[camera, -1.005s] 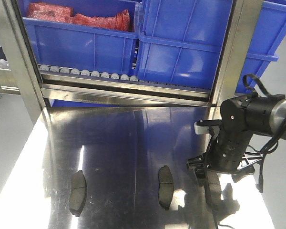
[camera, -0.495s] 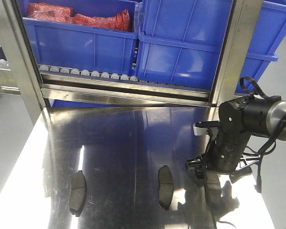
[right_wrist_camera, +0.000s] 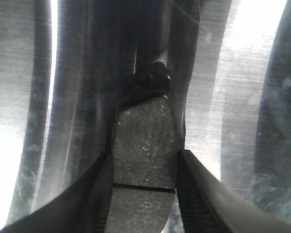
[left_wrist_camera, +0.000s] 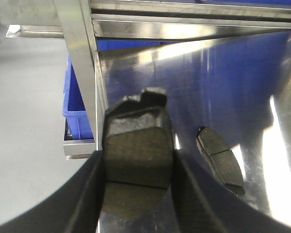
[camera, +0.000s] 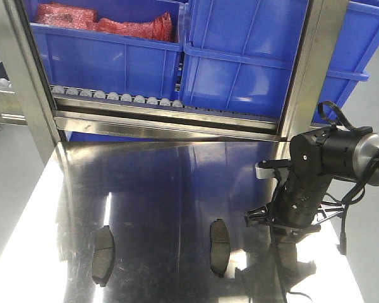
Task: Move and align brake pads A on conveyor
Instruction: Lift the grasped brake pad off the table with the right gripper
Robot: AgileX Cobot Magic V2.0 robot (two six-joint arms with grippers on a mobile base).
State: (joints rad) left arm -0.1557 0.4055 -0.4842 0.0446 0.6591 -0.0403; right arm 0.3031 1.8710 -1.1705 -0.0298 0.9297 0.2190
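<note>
left gripper (left_wrist_camera: 136, 162) jaws pinching first brake pad (left_wrist_camera: 138, 138) by its long sides over steel tabletop (camera: 164, 183) left edge, likely for carrying | right gripper (right_wrist_camera: 145, 158) jaws pinching second brake pad (right_wrist_camera: 144, 128) near right edge | two loose pads (camera: 103, 254) (camera: 219, 247) along near edge, apparently awaiting pickup | rollers (camera: 114, 96) beyond far edge | conveyor not in view

We look across a mirror-bright steel surface (camera: 164, 189) to a rack at its far edge, framed by a left steel post (camera: 25, 76) and a right steel post (camera: 309, 69). Beyond a row of small steel rollers (camera: 114, 96), two large blue bins stand side by side. The left bin (camera: 107, 60) holds red wrapped bundles (camera: 107, 24), while the right bin (camera: 240, 63) shows us only its wall. Grey floor (camera: 6, 189) lies to the left.
</note>
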